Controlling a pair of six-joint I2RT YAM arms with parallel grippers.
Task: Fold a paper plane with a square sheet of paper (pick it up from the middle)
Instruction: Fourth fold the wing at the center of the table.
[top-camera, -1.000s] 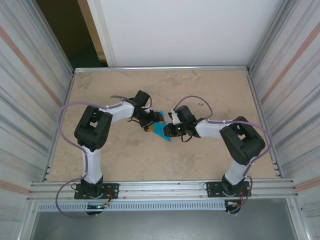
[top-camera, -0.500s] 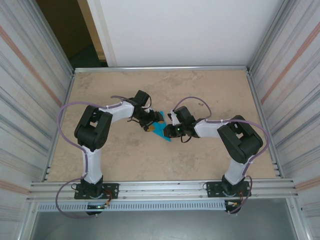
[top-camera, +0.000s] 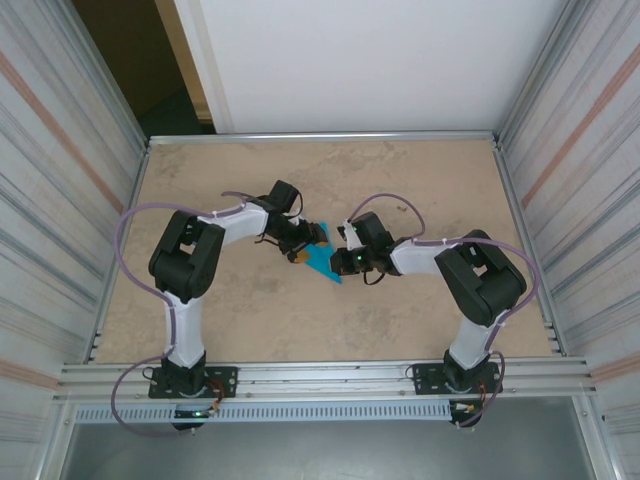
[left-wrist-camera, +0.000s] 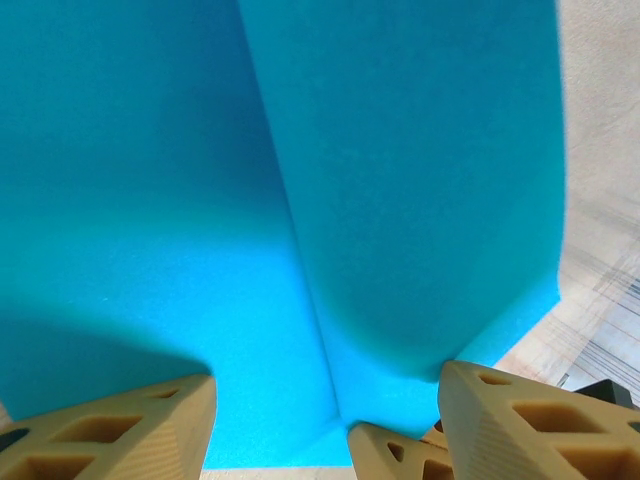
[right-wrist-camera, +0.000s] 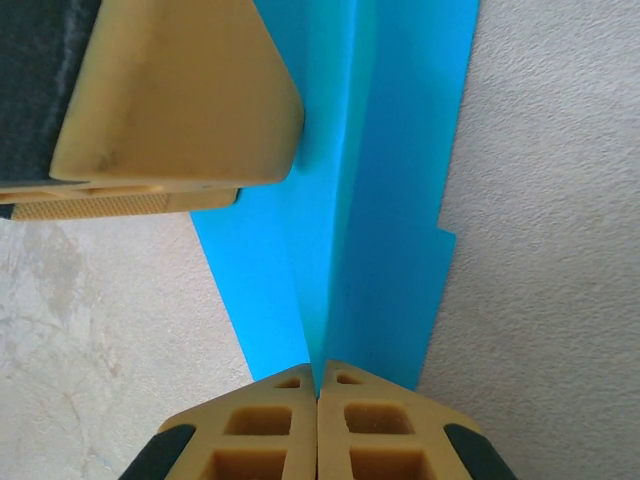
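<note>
Top view bright, even light, white back wall nearly blown out, doorway beyond bench far-left corner dark, faint shadows under arms, wrist close-ups slightly soft, paper shaded dark near left end effector

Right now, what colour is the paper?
The paper is plain teal-blue, unmarked; left wrist view shows it best.

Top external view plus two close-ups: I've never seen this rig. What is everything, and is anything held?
The top view looks down from behind on two robot arms bolted at the near edge of the table. The close-ups come from cameras on each wrist; the tan wedges are fingers. A creased teal paper lies between the arms. The right gripper is shut, pinching the paper's raised centre fold. The left gripper stands open over the paper, not gripping it.
</note>
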